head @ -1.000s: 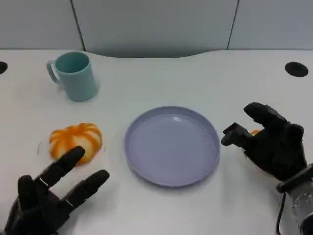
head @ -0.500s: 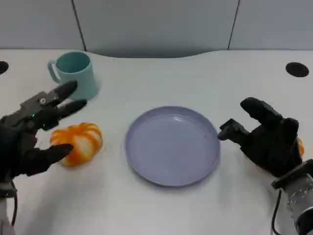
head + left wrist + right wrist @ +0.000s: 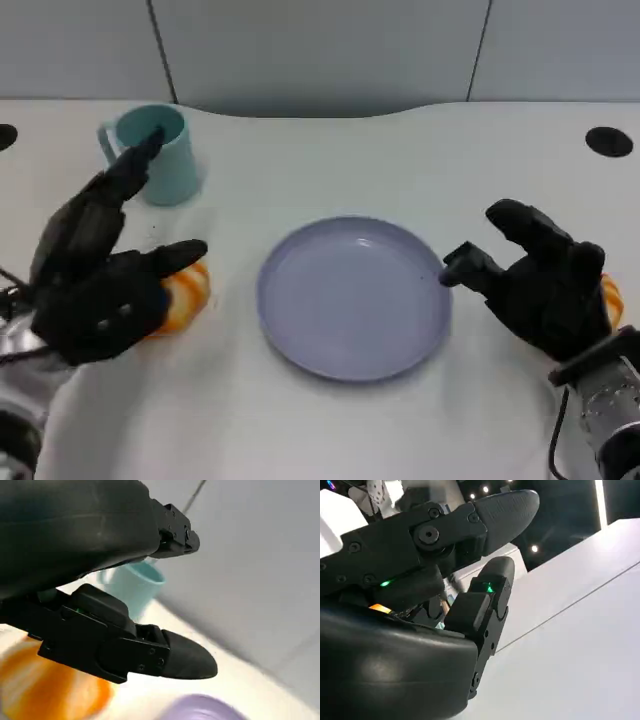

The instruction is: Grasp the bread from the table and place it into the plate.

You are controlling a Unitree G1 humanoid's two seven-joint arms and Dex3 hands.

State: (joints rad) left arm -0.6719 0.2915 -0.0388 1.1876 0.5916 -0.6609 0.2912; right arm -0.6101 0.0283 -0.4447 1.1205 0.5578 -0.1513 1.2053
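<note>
Change: since half a second ago your left hand (image 3: pixel 100 285) has moved sideways over the bread (image 3: pixel 182 290), covering most of it; the right hand (image 3: pixel 540 285) has barely shifted.
Left hand: you see it spread over the bread near the table's left edge, fingers apart, one reaching toward the cup; whether it touches the bread you cannot tell. In the left wrist view the fingers (image 3: pixel 150 650) stand above the blurred orange bread (image 3: pixel 45 690), not closed on it.
Right hand: released, fingers apart, holding nothing, just beside the plate's right rim.
Bread: orange, ribbed, lying on the table (image 3: pixel 330 420) left of the plate, apart from it.
Plate: your lavender plate (image 3: pixel 300 330) sits mid-table with nothing in it.
Cup: a teal cup (image 3: pixel 165 160) stands upright toward the far left corner.
Other: a small orange thing (image 3: pixel 611 298) peeks out behind the right hand.
</note>
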